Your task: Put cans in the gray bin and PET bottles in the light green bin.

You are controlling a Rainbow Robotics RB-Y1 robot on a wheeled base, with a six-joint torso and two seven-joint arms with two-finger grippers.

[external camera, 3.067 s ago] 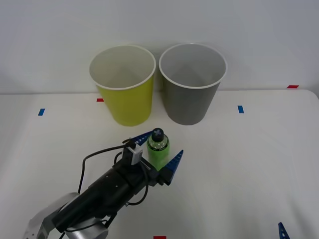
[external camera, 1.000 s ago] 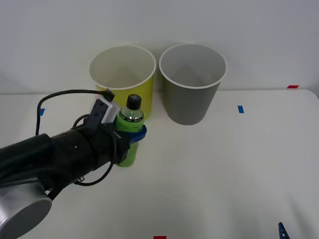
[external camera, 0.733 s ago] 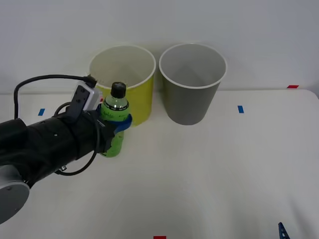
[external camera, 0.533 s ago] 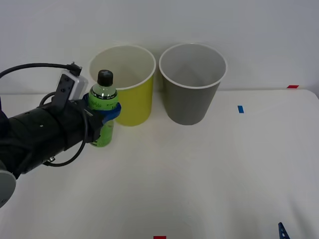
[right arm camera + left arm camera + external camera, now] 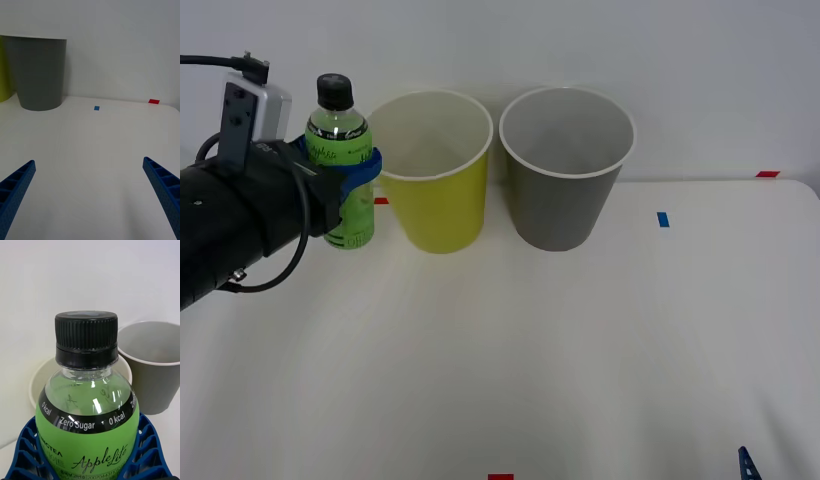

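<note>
- The left gripper (image 5: 345, 180) is clamped around the green PET bottle (image 5: 342, 160), upright and raised left of the light green bin (image 5: 430, 170).
- It has lifted the bottle from the table to rim height; the drop looks close.
- The gray bin (image 5: 565, 165) stands right of the light green bin.
- The right gripper (image 5: 90, 198) idles, spread wide and empty.

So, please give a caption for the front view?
Left gripper holds the green PET bottle upright beside the light green bin.

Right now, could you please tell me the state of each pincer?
Left pincer: closed around the PET bottle, held upright beside the light green bin.
Right pincer: open, empty, above the table.
</note>
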